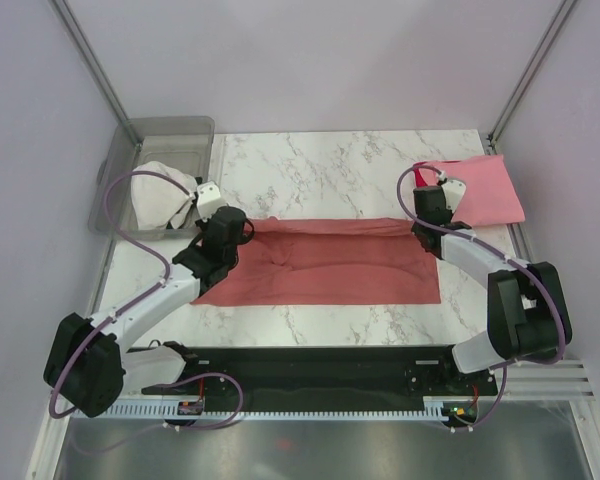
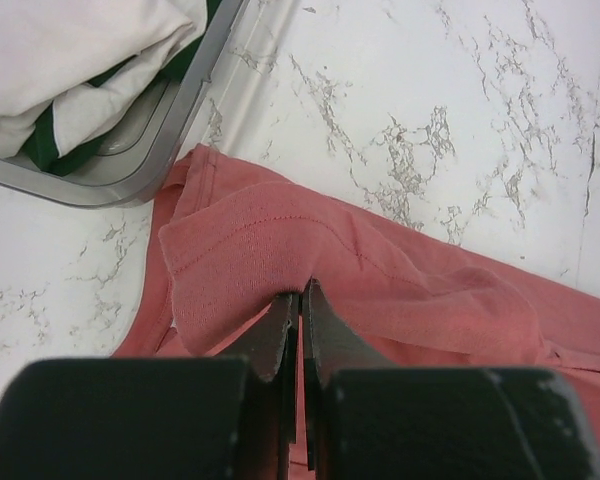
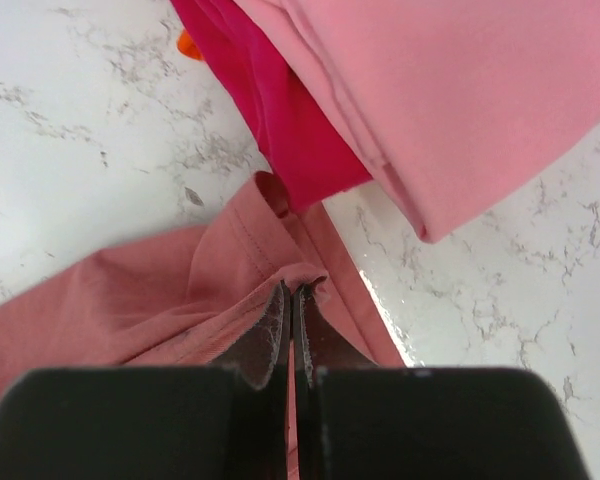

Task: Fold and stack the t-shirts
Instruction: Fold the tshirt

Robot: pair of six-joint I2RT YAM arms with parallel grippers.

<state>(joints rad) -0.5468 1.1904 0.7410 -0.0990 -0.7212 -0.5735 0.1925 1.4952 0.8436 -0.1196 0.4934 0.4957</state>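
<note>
Salmon-red t-shirt: spread wide across centre of marble table | left gripper: fingers clenched on its far-left edge, just beside grey bin holding white cloth | right gripper: fingers clenched on its far-right edge | light pink t-shirt: folded, far right, lying atop bright red t-shirt

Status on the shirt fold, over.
Left end effector shut on salmon shirt far edge. Right end effector same. Pink stack and bin close by.
</note>
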